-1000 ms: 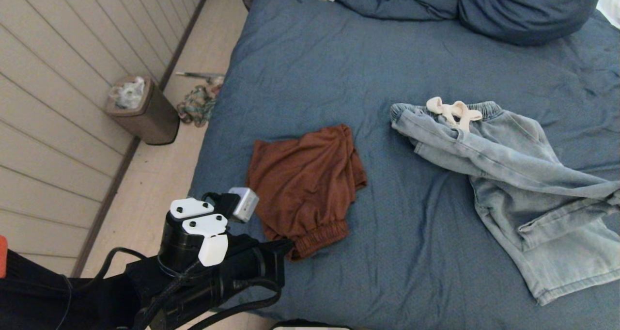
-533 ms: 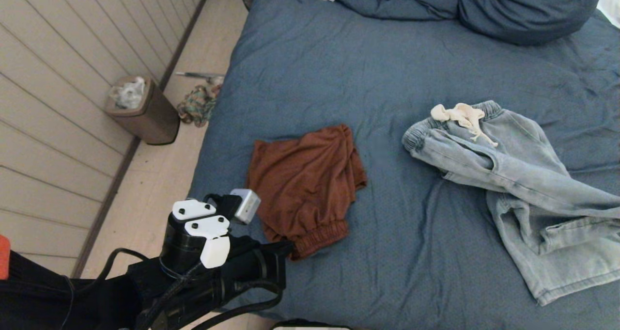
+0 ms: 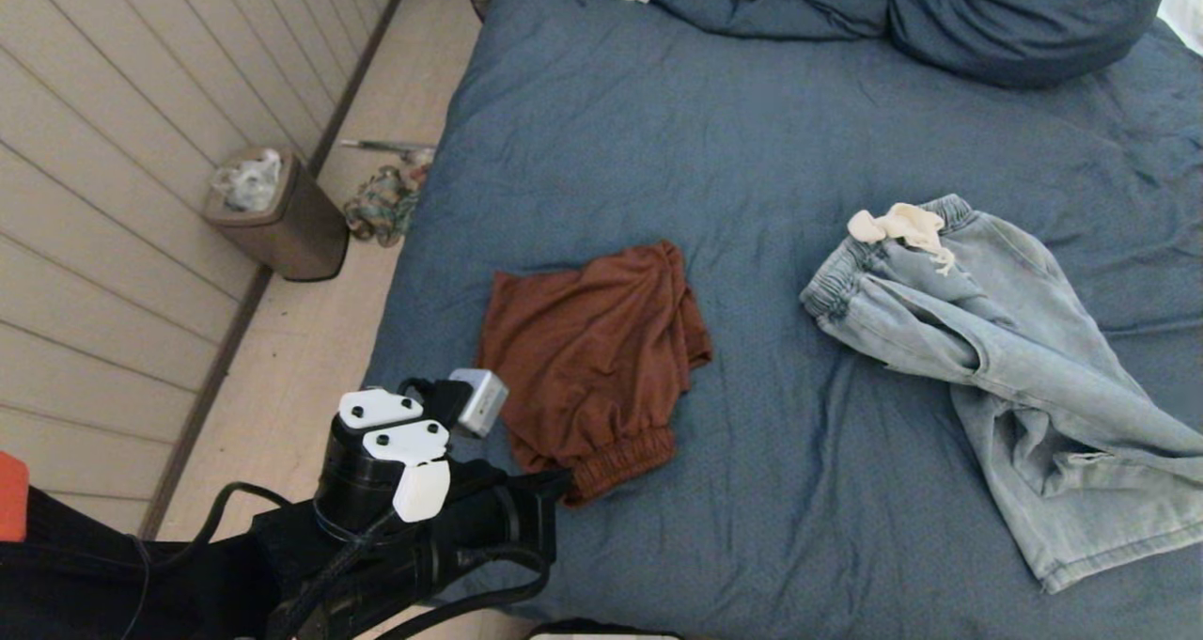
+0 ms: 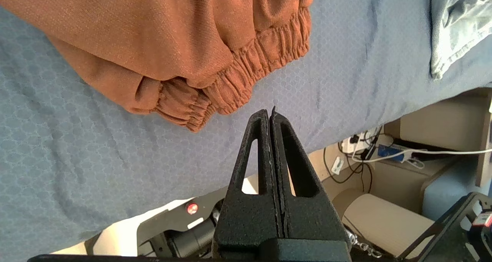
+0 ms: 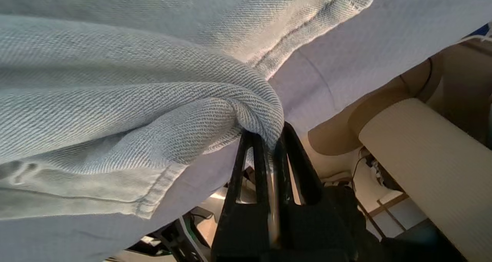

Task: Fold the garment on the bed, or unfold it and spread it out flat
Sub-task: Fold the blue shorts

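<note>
We note the right gripper [image 5: 271, 141] pinching the light denim shorts [image 3: 1015, 377]; the left gripper [image 4: 271, 117], pressed together, sits beside the rust shorts [image 3: 592, 358] on the bed [image 3: 771, 132].

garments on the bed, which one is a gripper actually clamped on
The light blue denim pants: the right gripper is shut on a fold of them. The rust-brown shorts lie free, with the left gripper shut just short of their waistband.
</note>
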